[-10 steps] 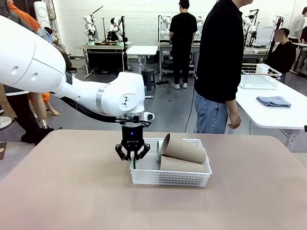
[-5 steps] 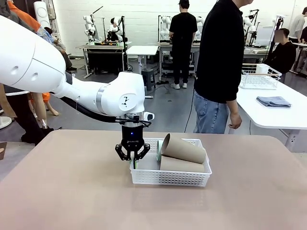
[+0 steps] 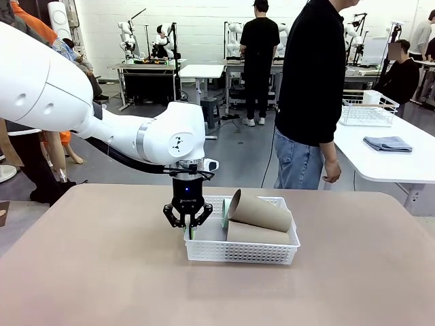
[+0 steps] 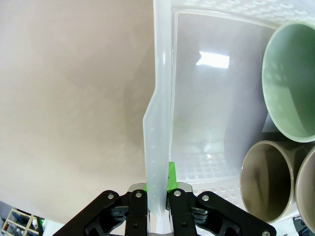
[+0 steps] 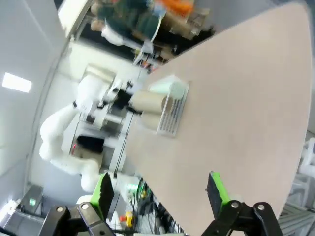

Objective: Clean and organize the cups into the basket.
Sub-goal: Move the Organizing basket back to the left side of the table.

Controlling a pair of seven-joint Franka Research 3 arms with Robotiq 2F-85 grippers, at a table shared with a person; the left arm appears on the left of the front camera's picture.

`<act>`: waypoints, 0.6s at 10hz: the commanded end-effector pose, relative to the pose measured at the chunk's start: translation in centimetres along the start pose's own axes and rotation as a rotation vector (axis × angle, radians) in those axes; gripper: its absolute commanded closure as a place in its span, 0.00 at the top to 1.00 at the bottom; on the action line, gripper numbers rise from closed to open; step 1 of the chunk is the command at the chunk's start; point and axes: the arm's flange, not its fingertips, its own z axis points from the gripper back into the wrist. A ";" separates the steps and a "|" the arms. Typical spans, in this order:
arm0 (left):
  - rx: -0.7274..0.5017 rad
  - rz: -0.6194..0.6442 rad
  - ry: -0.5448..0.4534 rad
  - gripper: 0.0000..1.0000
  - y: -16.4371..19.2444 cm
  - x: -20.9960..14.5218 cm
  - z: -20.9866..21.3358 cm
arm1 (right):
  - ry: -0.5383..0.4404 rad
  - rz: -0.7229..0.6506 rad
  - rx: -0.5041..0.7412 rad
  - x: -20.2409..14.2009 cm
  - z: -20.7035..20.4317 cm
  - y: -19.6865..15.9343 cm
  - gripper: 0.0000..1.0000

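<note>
**Matte brown tabletop, white mesh basket with three cups, one gripper clamped on its rim**

Surface: a plain brown table (image 3: 102, 272), bare around the basket. Beyond its far edge a person (image 3: 312, 95) in a black top and jeans stands side-on. Room: grey floor, white walls, a white side table (image 3: 387, 159) bearing a white wire-grid basket (image 3: 367, 109) and a folded grey cloth (image 3: 387, 143).

Basket (image 3: 241, 251): white perforated plastic, near the middle of the table. Contents: two tan-brown cups (image 3: 262, 212) lying on their sides, one stacked on the other, and a mint green cup (image 4: 290, 83) lying behind them, all mouths toward the left gripper.

Left gripper (image 3: 187, 221): pointing straight down, its fingers pinched tight on the basket's left end wall (image 4: 157, 147), one green pad (image 4: 171, 178) inside it.

Right gripper (image 5: 160, 194): jaws spread wide, holding nothing, held off beyond the table's edge.
</note>
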 end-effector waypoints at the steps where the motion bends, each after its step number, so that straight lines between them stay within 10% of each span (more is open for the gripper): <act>1: 0.004 -0.014 0.004 0.00 0.3 -0.1 0.1 | -0.123 0.010 0.021 -0.4 -0.2 1.9 1.00; 3: 0.004 -0.014 0.004 0.00 0.3 -0.1 0.1 | -0.076 0.028 0.198 -0.3 -0.2 2.3 1.00; 6: 0.004 -0.014 0.004 0.00 0.3 -0.1 0.1 | -0.092 0.019 0.015 -0.3 1.2 2.0 1.00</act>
